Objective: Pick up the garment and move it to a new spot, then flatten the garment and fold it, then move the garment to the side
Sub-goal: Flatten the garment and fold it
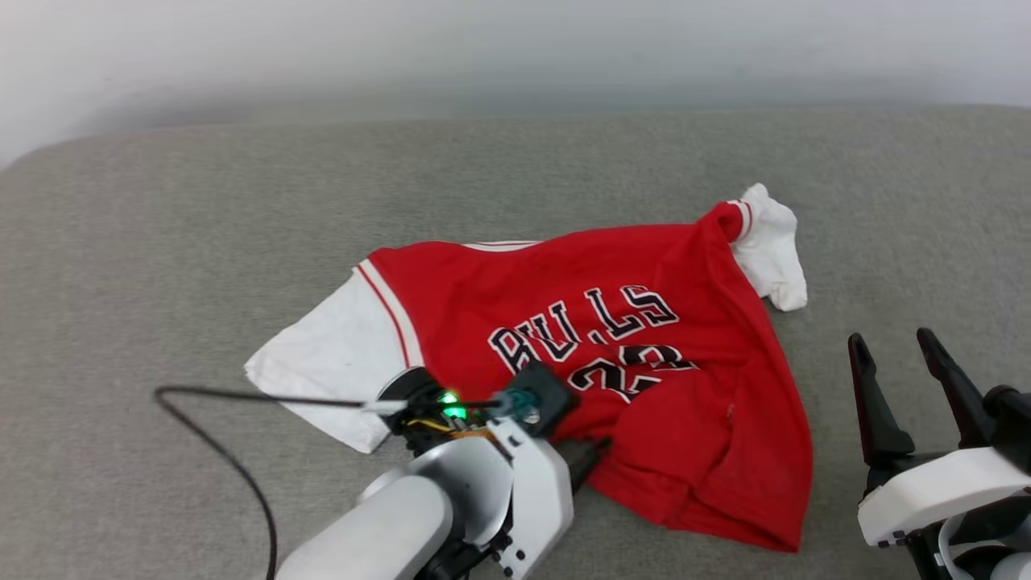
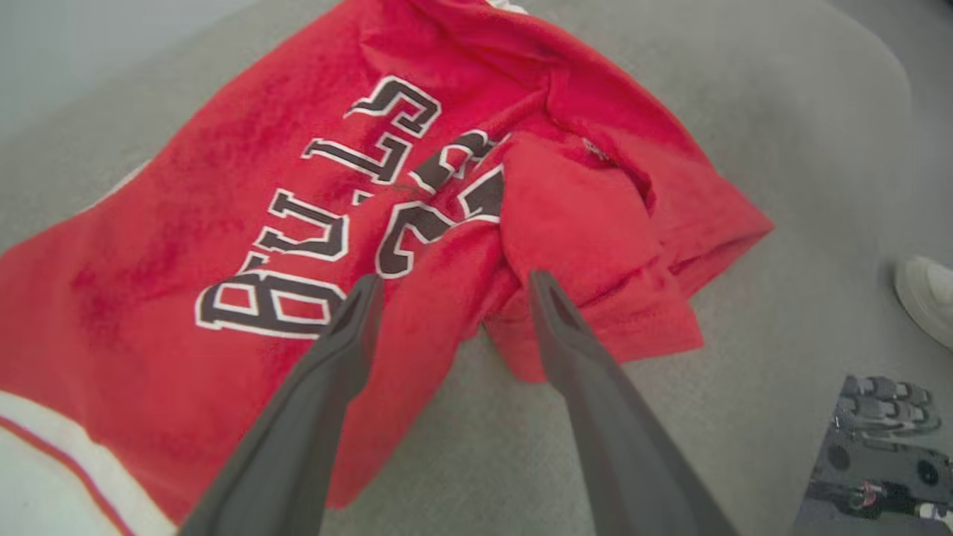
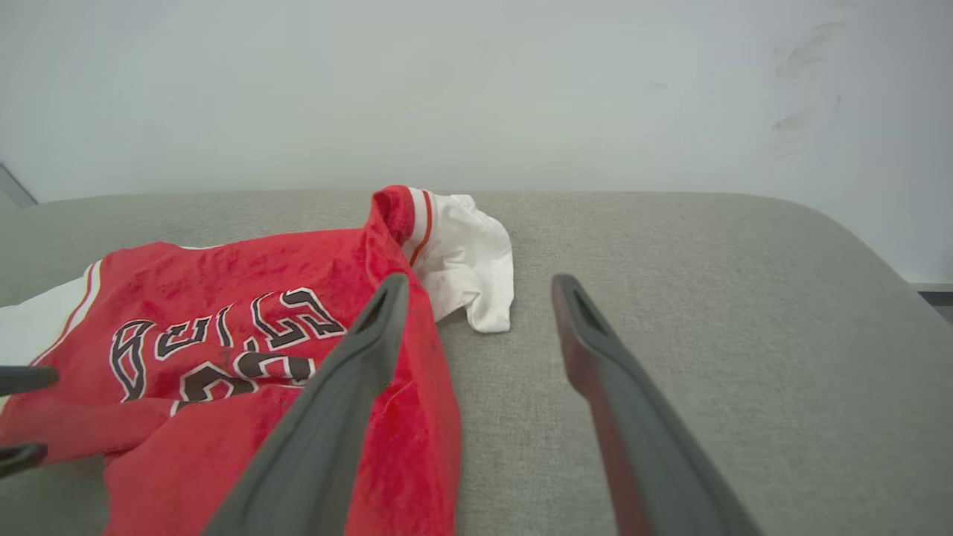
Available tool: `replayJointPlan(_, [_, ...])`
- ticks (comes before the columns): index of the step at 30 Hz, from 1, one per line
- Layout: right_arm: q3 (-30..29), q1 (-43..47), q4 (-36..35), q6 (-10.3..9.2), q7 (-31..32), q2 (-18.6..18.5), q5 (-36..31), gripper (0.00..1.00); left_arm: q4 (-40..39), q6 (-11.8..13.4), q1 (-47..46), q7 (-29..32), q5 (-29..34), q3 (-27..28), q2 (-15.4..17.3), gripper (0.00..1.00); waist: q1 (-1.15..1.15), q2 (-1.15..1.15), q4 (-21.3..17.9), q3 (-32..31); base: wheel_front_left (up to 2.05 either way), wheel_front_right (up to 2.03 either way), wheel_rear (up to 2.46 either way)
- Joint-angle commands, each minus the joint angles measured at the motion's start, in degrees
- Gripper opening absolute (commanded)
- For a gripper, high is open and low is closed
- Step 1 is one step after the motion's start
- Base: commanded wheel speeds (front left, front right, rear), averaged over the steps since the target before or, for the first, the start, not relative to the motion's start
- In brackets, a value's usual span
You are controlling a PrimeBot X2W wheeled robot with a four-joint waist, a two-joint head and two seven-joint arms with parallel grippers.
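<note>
The garment [image 1: 644, 354], a red jersey with white sleeves and black "BULLS" lettering, lies crumpled face up on a grey cushioned surface [image 1: 161, 242]. One white sleeve [image 1: 338, 354] spreads to the left and the other [image 1: 773, 250] is bunched at the far right. My left gripper [image 2: 452, 283] is open at the garment's near hem, with a raised red fold [image 2: 573, 223] between its fingers. In the head view the left wrist [image 1: 483, 475] partly hides those fingers. My right gripper [image 1: 894, 346] stands open and empty just right of the garment, over bare cushion.
A black cable [image 1: 209, 435] loops from the left wrist over the cushion at the lower left. A pale wall [image 1: 515, 48] runs behind the surface. In the left wrist view the cushion's rounded edge [image 2: 886, 67] drops to a floor, where a white rounded shape [image 2: 927, 298] lies.
</note>
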Motion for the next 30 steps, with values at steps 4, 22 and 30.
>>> replayJointPlan(4, [0.3,-0.9,0.0,-0.02,-1.1,0.2,-0.6,1.0,2.0,-1.0,-4.6,6.1,0.3,-2.0,-1.5,1.0,0.0,0.0,-3.0,3.0,0.0,0.0,0.0])
replayJointPlan(22, [0.5,-1.9,2.8,-0.02,-3.0,1.6,-1.7,1.0,8.1,-4.5,-7.2,6.2,-1.6,-8.1,-1.6,0.0,0.0,0.0,-3.5,5.0,0.0,0.0,0.0])
replayJointPlan(30, [0.3,-0.7,4.1,-0.02,-2.4,1.1,-1.6,1.0,-0.4,-2.2,-5.6,1.6,-0.2,-6.6,1.3,0.0,0.0,0.0,-0.9,0.3,0.0,0.0,0.0])
